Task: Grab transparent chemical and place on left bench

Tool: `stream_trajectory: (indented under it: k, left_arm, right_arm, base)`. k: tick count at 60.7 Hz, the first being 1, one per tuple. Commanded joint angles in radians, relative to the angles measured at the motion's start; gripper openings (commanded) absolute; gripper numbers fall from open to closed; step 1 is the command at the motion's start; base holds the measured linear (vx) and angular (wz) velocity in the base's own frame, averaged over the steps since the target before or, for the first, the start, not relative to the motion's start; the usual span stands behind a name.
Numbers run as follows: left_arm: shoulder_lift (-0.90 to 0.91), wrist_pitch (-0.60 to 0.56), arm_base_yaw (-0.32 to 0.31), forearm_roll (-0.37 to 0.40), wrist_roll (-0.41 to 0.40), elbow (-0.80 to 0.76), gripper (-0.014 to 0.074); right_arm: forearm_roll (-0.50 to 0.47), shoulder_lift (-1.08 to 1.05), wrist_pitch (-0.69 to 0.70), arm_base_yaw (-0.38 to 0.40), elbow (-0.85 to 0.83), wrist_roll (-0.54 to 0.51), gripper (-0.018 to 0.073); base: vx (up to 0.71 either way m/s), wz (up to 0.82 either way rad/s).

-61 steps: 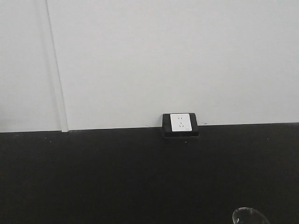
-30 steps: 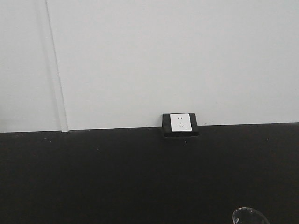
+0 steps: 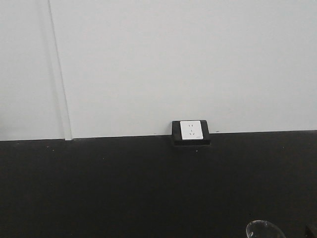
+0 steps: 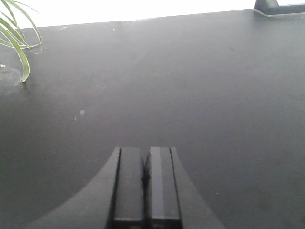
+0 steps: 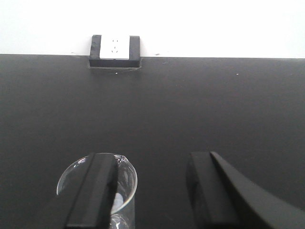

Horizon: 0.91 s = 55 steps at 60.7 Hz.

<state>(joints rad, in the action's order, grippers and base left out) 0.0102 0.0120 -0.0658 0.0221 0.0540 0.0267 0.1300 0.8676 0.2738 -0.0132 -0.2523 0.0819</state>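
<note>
Our right gripper (image 5: 152,162) is spread wide, its two dark fingers well apart over the black bench top (image 5: 190,105). The clear glass beaker (image 5: 126,183), the task's transparent chemical container, stands at the near left of the right wrist view. It does not sit in the gap between the fingers: the left finger (image 5: 95,191) lies across its round rim and covers the middle of its mouth, and we cannot tell whether the two touch. The glass looks clear all through, and we cannot tell whether any liquid is in it. Far behind it, a white wall socket (image 5: 115,47) in a black frame sits where the bench meets the white wall. From the front view we see only the top of the beaker's rim at the near right edge. Our left gripper (image 4: 145,155) has its fingers pressed together with nothing between them, above bare bench top, with green plant leaves (image 4: 16,40) at the far left.
</note>
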Motion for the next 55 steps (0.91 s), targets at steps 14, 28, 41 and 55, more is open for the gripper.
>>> stream_trajectory:
  k: [14, 28, 41, 55]
  left_arm:
    - [0.019, -0.078, -0.002, 0.001, -0.008, 0.016, -0.0003]
    - [0.019, -0.078, -0.002, 0.001, -0.008, 0.016, -0.0003]
    - [0.019, -0.078, -0.002, 0.001, -0.008, 0.016, -0.0003]
    - [0.019, -0.078, -0.002, 0.001, -0.008, 0.016, -0.0003]
  right_arm:
    - [0.004, 0.209, 0.292, 0.005, -0.035, 0.003, 0.0441]
    - [0.086, 0.351, 0.434, 0.005, -0.035, 0.127, 0.0487]
    - [0.145, 0.461, 0.458, 0.005, -0.035, 0.156, 0.049]
    - [0.146, 0.494, 0.486, 0.005, -0.035, 0.159, 0.0447]
  base:
    - [0.0, 0.0]
    - [0.0, 0.0]
    - [0.0, 0.0]
    - [0.0, 0.0]
